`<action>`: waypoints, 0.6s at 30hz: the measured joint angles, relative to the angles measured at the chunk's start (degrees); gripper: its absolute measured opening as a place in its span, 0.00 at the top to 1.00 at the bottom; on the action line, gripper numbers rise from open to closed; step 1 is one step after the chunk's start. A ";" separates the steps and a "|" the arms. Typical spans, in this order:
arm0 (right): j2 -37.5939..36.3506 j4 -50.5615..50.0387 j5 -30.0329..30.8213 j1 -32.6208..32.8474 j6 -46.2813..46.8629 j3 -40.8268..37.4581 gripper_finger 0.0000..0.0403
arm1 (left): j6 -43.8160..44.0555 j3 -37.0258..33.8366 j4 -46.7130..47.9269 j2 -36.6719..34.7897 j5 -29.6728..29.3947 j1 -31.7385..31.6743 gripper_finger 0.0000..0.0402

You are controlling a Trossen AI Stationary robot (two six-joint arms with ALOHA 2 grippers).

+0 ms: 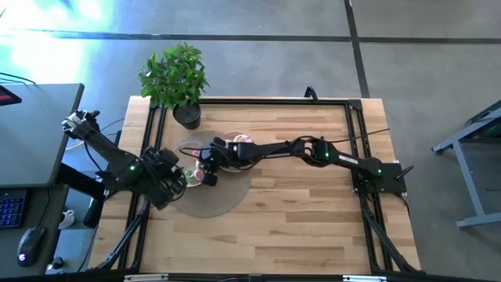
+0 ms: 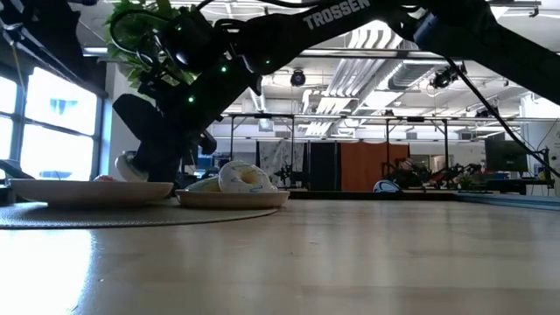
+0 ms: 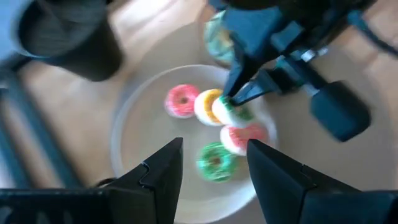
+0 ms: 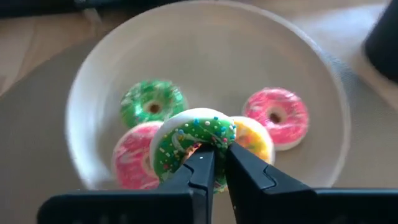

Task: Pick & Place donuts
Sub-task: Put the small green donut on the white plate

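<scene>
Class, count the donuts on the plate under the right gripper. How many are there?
5: green donut, two pink donuts, yellow donut, and green-sprinkled donut pinched by the right gripper. Others may be hidden.

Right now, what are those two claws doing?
Right claw shut on green sprinkled ring donut over beige round plate. Left claw open, hovering above. Nothing blocking.

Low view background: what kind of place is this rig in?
Likely an open industrial lab or workshop: exposed ceiling with strip lights, large windows, and workbenches with equipment beyond the wooden table.
</scene>
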State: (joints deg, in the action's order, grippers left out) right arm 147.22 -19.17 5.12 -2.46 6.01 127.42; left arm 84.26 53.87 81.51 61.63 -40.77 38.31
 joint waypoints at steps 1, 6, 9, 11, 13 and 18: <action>0.00 -0.42 -0.80 0.02 -0.03 0.00 0.90 | -0.23 -1.16 -2.44 -0.59 -0.42 0.04 0.57; 0.00 -3.01 0.15 0.00 -1.89 0.00 0.83 | -5.38 -6.55 -12.69 -0.70 -1.64 -0.19 0.57; 0.00 -3.29 1.86 -0.03 -2.00 -0.02 0.80 | -6.53 -9.18 -17.67 0.75 -3.37 -1.80 0.57; 0.00 -3.15 1.34 -0.07 -2.31 -0.02 0.78 | -6.59 -10.80 -19.92 1.29 -4.56 -3.23 0.57; 0.00 -2.67 -0.37 -0.07 -3.62 -0.02 0.77 | -6.48 -12.29 -20.88 1.60 -4.69 -4.67 0.57; 0.00 -1.78 -1.88 0.04 -4.91 -0.02 0.76 | -8.41 -17.13 -26.48 2.03 -4.28 -9.67 0.57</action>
State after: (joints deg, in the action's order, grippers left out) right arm 147.22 -20.95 3.24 -2.42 1.10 127.39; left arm 75.85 36.75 55.04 63.66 -45.05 28.64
